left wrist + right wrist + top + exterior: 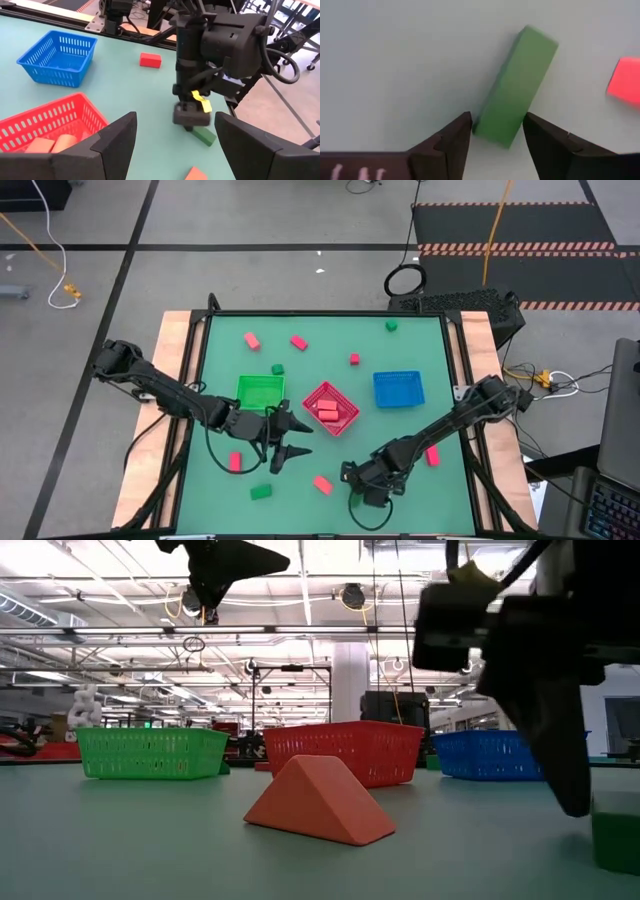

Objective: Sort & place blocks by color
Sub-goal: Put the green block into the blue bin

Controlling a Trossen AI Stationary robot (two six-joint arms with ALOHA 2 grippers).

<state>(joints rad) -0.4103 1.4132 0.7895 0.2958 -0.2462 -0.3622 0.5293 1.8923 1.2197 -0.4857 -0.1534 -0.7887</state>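
My right gripper (pixel 496 131) is open and points down near the table's near edge (pixel 360 498). Its fingers stand on either side of one end of a green bar block (pixel 516 97) that lies flat on the table. The left wrist view shows the same gripper (pixel 190 119) over that block (pixel 205 136). My left gripper (pixel 288 438) is open and hovers near the red basket (pixel 312 402), holding nothing. Red, pink and green blocks lie scattered: a salmon one (pixel 322 484), a green one (pixel 261 492) and a red one (pixel 235 461).
The green basket (pixel 260 380), the red basket with salmon blocks inside (pixel 328 411) and the blue basket (pixel 398 377) sit in a row mid-table. More blocks lie toward the far edge (pixel 298 342). A red block (pixel 432 455) lies beside my right arm. A salmon wedge (pixel 315 802) lies close to the low camera.
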